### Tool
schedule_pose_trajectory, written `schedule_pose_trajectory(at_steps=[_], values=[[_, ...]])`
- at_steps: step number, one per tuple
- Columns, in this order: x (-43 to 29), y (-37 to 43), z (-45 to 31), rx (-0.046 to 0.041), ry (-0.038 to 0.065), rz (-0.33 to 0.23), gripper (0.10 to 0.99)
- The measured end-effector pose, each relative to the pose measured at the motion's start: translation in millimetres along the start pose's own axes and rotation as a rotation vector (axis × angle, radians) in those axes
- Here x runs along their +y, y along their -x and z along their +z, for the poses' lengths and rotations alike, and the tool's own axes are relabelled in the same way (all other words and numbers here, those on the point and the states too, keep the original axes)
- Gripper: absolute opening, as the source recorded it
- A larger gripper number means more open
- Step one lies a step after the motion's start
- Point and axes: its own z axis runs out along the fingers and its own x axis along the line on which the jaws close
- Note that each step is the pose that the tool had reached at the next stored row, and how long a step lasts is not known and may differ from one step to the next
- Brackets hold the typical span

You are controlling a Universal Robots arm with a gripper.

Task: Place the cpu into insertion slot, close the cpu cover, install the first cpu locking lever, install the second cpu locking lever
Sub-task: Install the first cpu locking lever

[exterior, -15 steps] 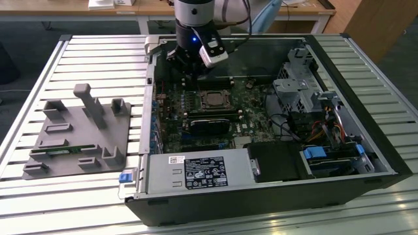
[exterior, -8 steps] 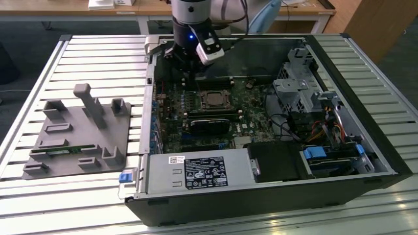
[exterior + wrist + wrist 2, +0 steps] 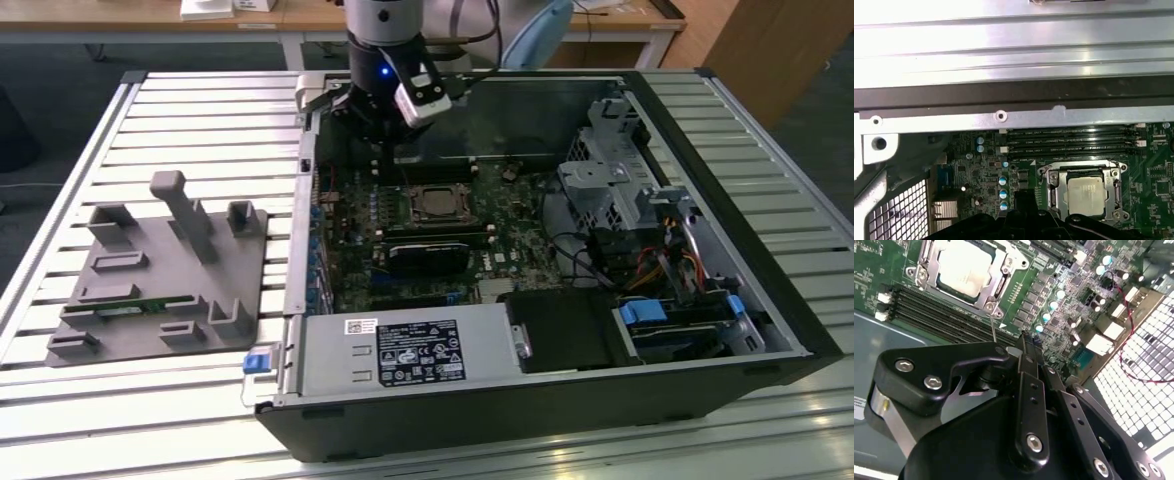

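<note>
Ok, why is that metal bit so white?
In the first wrist view, light glares off the table top, washing it white; in the second wrist view the cpu glints pale and the end effector looks dark; the exterior view is evenly lit.

Silver-topped cpu [image 3: 1086, 196] flat in the black-rimmed insertion slot [image 3: 1062, 197], dull metal cpu cover [image 3: 1079, 167] down flat around it.

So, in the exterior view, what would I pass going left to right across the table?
Grey fixture → cpu → drive cage → case wall.
</note>
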Motion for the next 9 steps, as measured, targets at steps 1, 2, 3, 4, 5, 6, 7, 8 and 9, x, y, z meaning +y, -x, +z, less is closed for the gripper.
schedule_pose_trajectory(at_steps=[1,2,3,4,5,6,7,8,9], values=[[0.8,-0.1,0.1,0.0,0.0,0.0,0.106],[1.9,-0.1,0.2,0.0,0.0,-0.001,0.106],[3.0,-0.1,0.3,0.0,0.0,-0.002,0.106],[4.2,0.0,0.4,0.0,0.0,-0.003,0.106],[5.4,0.3,0.5,0.0001,0.0,-0.004,0.106],[6.7,0.7,0.5,0.0001,0.0,-0.006,0.106],[7.5,1.6,0.6,0.0001,0.0,-0.007,0.106],[8.2,2.7,0.6,0.0001,0.0,-0.009,0.106],[8.9,4.0,0.7,0.0002,0.0,-0.01,0.106]])
